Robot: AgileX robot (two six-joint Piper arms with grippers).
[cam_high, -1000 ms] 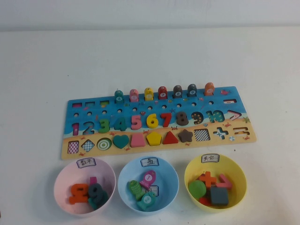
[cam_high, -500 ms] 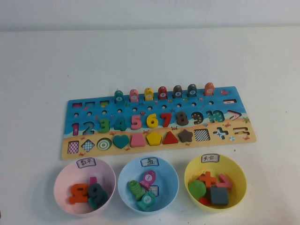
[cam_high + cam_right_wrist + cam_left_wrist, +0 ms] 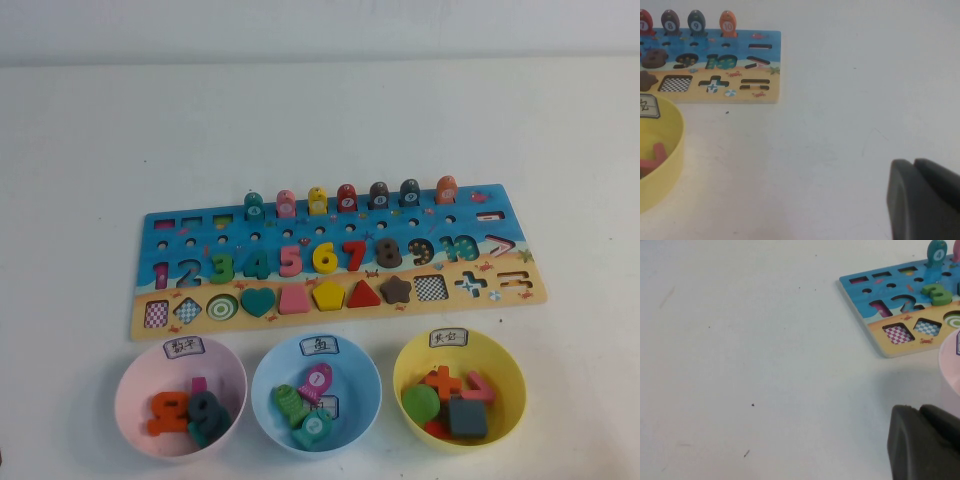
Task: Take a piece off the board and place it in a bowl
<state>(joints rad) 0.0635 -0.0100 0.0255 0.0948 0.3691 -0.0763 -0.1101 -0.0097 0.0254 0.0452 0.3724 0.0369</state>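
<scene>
The blue and sandy board (image 3: 160, 232) lies across the middle of the table, with most numerals seated in it. Its "9" recess (image 3: 421, 251) is empty. The dark slate-grey "9" piece (image 3: 208, 408) lies in the pale pink bowl (image 3: 132, 388), beside an orange numeral. Only a sliver of my left gripper shows in the high view. My left gripper (image 3: 919, 409) is shut and empty, low over bare table beside the pink bowl's rim (image 3: 951, 360). My right gripper (image 3: 914, 162) is shut and empty, over bare table to the right of the yellow bowl (image 3: 662, 165).
A light-blue bowl (image 3: 268, 372) with fish pegs stands in the middle at the front. The yellow bowl (image 3: 505, 372) holds shape and sign pieces. Fish pegs (image 3: 347, 198) stand along the board's far edge. White table spreads out behind the board.
</scene>
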